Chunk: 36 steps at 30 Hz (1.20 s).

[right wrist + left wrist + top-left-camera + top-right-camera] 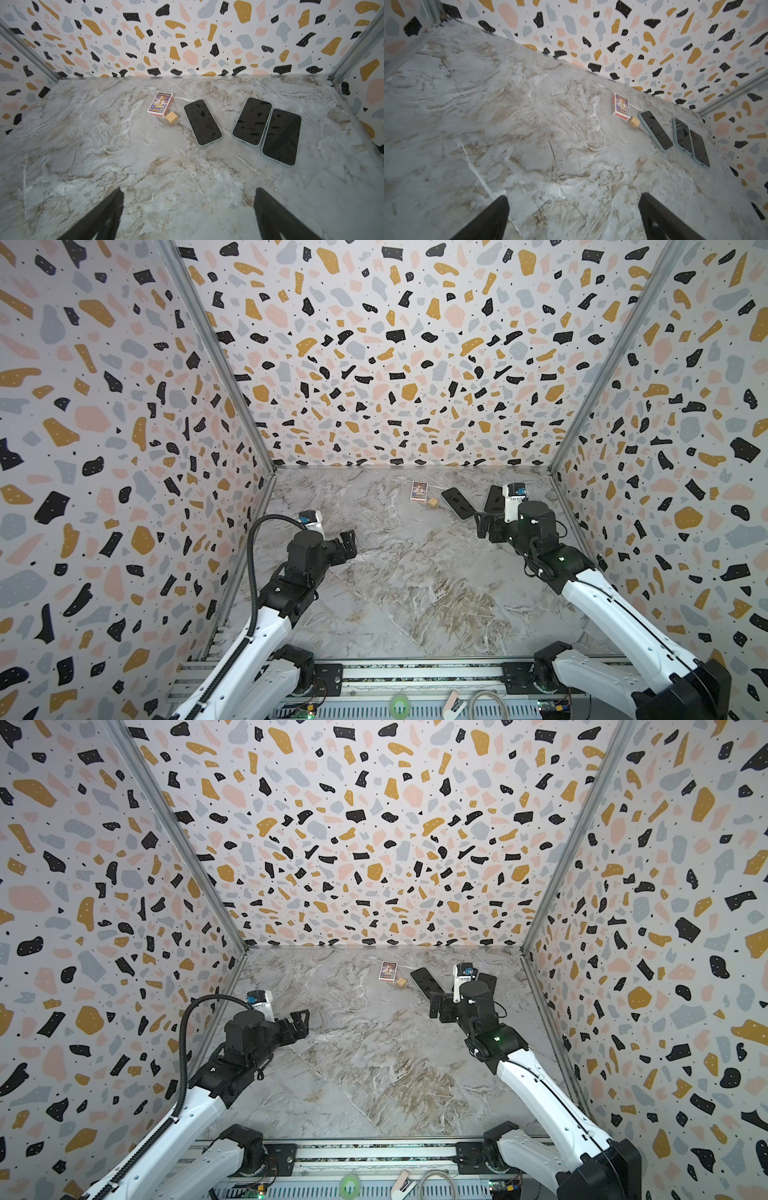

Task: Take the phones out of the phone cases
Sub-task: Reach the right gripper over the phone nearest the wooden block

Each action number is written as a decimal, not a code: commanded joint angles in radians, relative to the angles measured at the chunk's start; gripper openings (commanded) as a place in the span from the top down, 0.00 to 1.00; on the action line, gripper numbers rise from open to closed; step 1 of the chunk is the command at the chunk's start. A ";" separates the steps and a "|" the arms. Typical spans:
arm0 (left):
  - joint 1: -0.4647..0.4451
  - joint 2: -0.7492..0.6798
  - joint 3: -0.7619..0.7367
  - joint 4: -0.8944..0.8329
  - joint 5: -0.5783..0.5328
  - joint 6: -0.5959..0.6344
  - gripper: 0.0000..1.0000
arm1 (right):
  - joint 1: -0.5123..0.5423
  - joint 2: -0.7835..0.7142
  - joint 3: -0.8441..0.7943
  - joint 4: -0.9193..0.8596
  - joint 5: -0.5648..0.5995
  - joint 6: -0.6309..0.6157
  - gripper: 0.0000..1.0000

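1. Toward the far right of the table [104, 166], three phones lie flat with dark screens up. Each sits in a pale case whose rim shows around the glass, and none is out yet.
2. One lone phone [202, 122] lies apart from the others, the rim of its case [207, 145] plain at the near end.
3. A second phone [251, 121] and a third phone [281, 137] lie side by side. Their edges touch or overlap; I cannot tell which.
4. Which of the three is meant, the pictures do not say.
5. The step in hand looks like the approach, since nothing is grasped.
6. The right gripper [188, 190] hangs over bare table short of the phones, jaws spread wide and empty. It is the nearer of the two.
7. The left gripper [348, 540] hovers well apart on the other side, jaws likewise released and empty.
8. The next move probably calls for both arms: one to pin a case, the other to peel a corner of its rim. A flat phone offers little to pinch, so an edge may need lifting first.
9. As for containers, all three cases are occupied. A card box [160, 104] lies near the lone phone, its contents unseen, with a wooden block [172, 118] just beside it.
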<state>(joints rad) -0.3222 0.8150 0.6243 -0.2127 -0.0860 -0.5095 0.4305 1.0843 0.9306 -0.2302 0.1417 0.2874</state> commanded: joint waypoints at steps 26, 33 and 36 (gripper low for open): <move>-0.193 0.192 0.154 -0.240 -0.043 0.170 0.00 | -0.155 0.899 0.717 -0.339 -0.243 -0.268 0.01; -0.197 0.170 0.144 -0.227 -0.054 0.173 0.00 | -0.151 1.009 0.803 -0.372 -0.234 -0.317 0.01; -0.196 0.171 0.145 -0.226 -0.057 0.176 0.01 | -0.151 1.045 0.842 -0.391 -0.230 -0.335 0.01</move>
<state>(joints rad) -0.5129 0.9924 0.7719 -0.4625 -0.1268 -0.3515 0.2752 2.1315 1.7153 -0.5678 -0.0902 -0.0101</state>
